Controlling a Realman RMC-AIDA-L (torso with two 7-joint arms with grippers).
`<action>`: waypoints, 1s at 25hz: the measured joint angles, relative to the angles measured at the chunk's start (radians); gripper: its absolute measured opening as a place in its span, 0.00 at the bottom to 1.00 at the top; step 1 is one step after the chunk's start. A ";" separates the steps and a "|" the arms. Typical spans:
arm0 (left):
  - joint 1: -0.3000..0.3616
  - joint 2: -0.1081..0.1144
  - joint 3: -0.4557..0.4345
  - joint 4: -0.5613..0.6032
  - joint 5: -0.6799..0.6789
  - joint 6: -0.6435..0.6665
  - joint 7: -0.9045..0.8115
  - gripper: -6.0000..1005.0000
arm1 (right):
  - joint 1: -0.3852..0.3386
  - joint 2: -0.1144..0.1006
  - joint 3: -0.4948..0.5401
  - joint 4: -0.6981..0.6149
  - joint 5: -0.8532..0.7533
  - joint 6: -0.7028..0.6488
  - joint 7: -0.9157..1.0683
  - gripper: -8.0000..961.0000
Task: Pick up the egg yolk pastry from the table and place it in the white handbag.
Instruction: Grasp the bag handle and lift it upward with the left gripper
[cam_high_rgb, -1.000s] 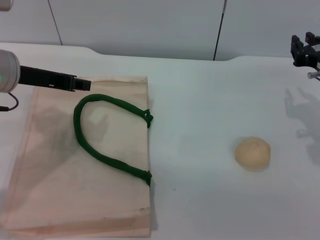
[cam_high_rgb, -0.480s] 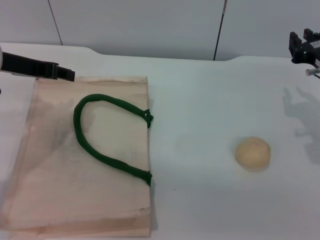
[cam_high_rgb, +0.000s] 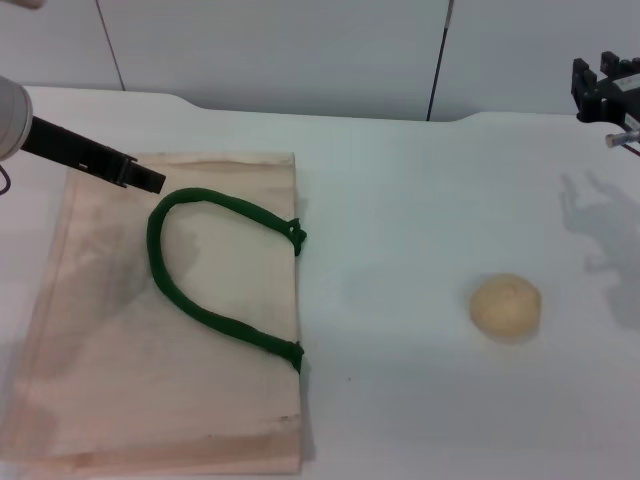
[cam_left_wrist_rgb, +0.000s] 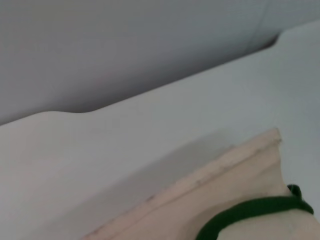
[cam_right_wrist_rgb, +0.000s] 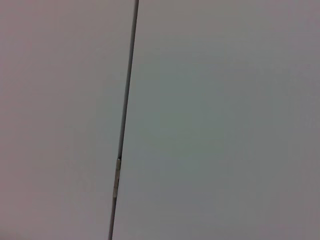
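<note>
Since half a second ago, my left gripper (cam_high_rgb: 150, 181) has swung back down over the far corner of the white handbag (cam_high_rgb: 120, 400), after sitting beyond the bag's far edge; whether its fingers are spread or pressed together I cannot tell. My right gripper (cam_high_rgb: 607, 90) hangs high at the far right edge of the table (cam_high_rgb: 420, 200), and I cannot tell its finger state either. Just below my left fingers lies the green handle (cam_high_rgb: 190, 290), a thick twisted rope loop resting flat on the cream cloth. The egg yolk pastry (cam_high_rgb: 506, 306) sits well apart from both grippers, nearer my right one, a smooth matte tan dome. As I judge it, the bag lies flat and closed, so my left fingers should catch the handle or top hem and lift the mouth open before my right descends squarely over the soft pastry.
</note>
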 joint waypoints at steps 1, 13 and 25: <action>-0.004 0.001 -0.001 0.000 0.005 -0.007 0.009 0.47 | 0.000 0.000 0.000 0.000 0.000 0.000 0.000 0.32; -0.019 -0.001 0.002 -0.013 0.097 -0.012 0.057 0.46 | 0.002 0.000 -0.005 0.001 0.000 0.000 0.000 0.33; -0.048 -0.010 0.004 -0.152 0.089 0.127 0.142 0.46 | 0.004 0.000 -0.017 0.002 0.000 0.000 0.001 0.33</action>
